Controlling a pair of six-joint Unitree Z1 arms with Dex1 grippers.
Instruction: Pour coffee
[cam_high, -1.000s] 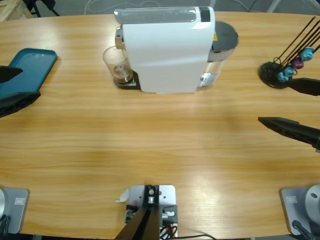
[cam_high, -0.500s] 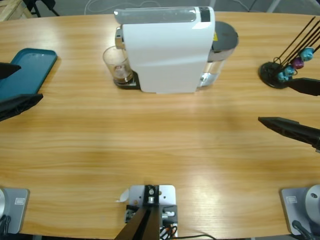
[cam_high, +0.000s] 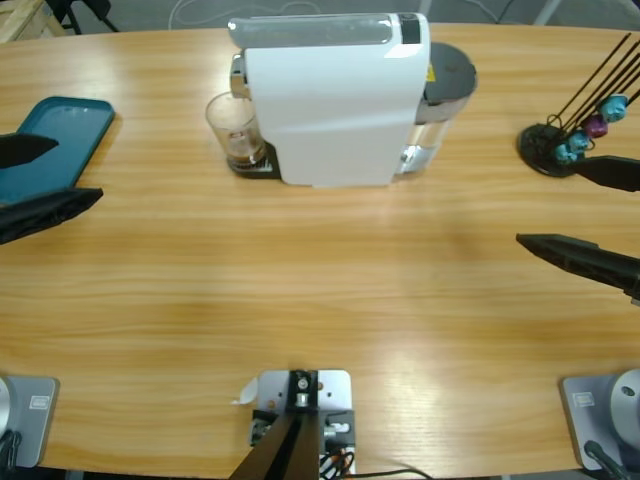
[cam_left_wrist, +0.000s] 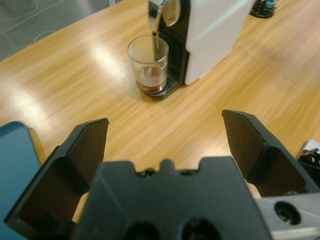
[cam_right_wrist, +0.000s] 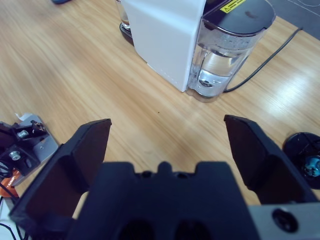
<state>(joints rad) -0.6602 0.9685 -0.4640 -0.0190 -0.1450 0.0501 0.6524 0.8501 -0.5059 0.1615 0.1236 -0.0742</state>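
- Left gripper: jaws spread wide, nothing between them; in the high view it sits at the table's left edge, well apart from the coffee machine, partly over a blue tray.
- Right gripper: jaws likewise spread and empty; it faces the machine's back end, where the water tank stands.
- Glass cup: upright under the spout, touching the machine's front; the coffee is a shallow brown layer at its bottom.
- Governing relation: the cup lies straight ahead of the left jaws, on the machine's near side for that arm; the machine body stands between the cup and the right gripper; judged, the left arm has the clear approach.
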